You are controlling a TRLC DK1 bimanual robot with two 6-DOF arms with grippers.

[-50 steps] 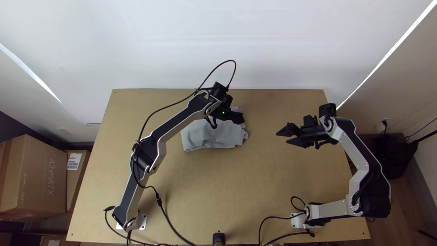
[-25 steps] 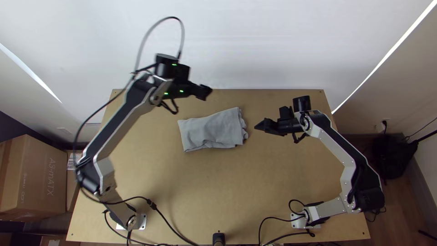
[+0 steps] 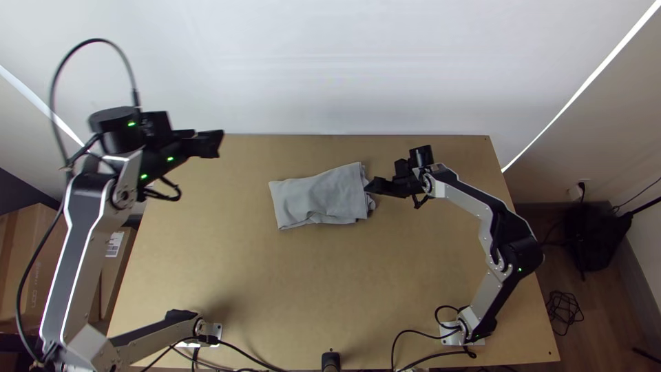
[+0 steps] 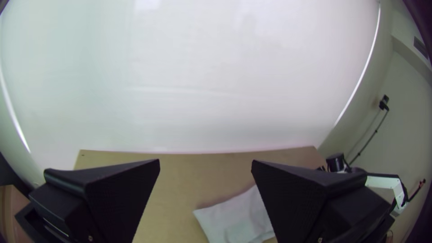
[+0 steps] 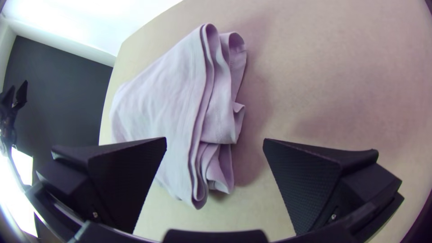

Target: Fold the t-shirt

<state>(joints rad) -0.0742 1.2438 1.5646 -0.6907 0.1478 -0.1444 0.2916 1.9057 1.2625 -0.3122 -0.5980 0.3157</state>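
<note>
The grey t-shirt (image 3: 320, 196) lies as a folded, roughly rectangular bundle at the table's middle, toward the back. Its right end shows stacked, wavy layers in the right wrist view, where the t-shirt (image 5: 166, 94) looks pale lilac. My left gripper (image 3: 219, 143) is held high over the table's back left, away from the cloth; in its wrist view the left gripper (image 4: 205, 164) stands open with nothing between its fingers. At the t-shirt's right end is my right gripper (image 3: 370, 186). The right gripper (image 5: 215, 141) is open above the layered edge, holding nothing.
The wooden table (image 3: 289, 296) has a pale wall behind it. Cardboard boxes (image 3: 41, 275) stand at the left, partly behind the left arm. Black cables (image 3: 406, 337) run along the near edge by the arms' bases.
My left gripper has gone from above the t-shirt up and far to the left. The right gripper has moved left to the t-shirt's right end. The t-shirt has not visibly moved.
</note>
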